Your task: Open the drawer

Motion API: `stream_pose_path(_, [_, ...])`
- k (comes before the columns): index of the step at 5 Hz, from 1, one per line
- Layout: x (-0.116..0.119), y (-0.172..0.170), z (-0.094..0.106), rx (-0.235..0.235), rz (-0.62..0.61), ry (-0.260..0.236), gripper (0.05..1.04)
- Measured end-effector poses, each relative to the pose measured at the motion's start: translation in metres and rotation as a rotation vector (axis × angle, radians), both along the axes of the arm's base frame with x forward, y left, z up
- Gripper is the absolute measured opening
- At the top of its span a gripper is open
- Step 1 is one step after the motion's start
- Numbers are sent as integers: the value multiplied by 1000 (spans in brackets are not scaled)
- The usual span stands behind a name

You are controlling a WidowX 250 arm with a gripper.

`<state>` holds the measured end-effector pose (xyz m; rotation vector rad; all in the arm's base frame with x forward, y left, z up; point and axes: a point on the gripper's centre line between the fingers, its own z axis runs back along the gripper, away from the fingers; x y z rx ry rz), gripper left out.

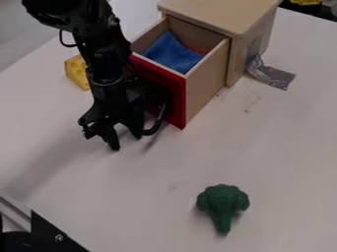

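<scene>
- Nearest the camera, at the left corner, lies a flat black piece (56, 232) with a screw in it, beside a grey metal strip (15, 207).
- A green toy broccoli (223, 201) lies near and to the right, well apart from the drawer, its bumpy head toward the far side and its smooth stalk toward the camera.
- The drawer (207, 81) stands open, drawn out of the cabinet (211, 12) toward the near left.
- The arm (102, 56) hangs in front of the drawer's left part, hiding some of its front.
- The gripper (126, 141) is just to the near left of the drawer front, pointing down, its fingers apart.
- A curved black piece (160, 119) sits between gripper and drawer front; it may be a handle, but the dark parts blend together there.
- A yellow toy cheese wedge (76, 71), dimpled, is left of the drawer, partly behind the arm.
- Cabinet and drawer sides are pale, smooth wood, boxy; the drawer front (176, 101) is flat and red.
- Inside the drawer is a soft, rumpled blue cloth (172, 53).
- Crinkled silver tape (275, 77) runs from the cabinet's right side onto the smooth whitish table (283, 147).
</scene>
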<state>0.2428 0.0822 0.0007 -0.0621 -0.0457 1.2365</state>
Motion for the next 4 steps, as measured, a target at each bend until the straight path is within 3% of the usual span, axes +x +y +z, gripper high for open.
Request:
stream_pose_path(1, [6,2,1,-17,11,8,985])
stream_pose_path(2, [12,2,7,-38,28,8,999])
stream_pose_path(4, [32,3,50,-40,23,-33,999])
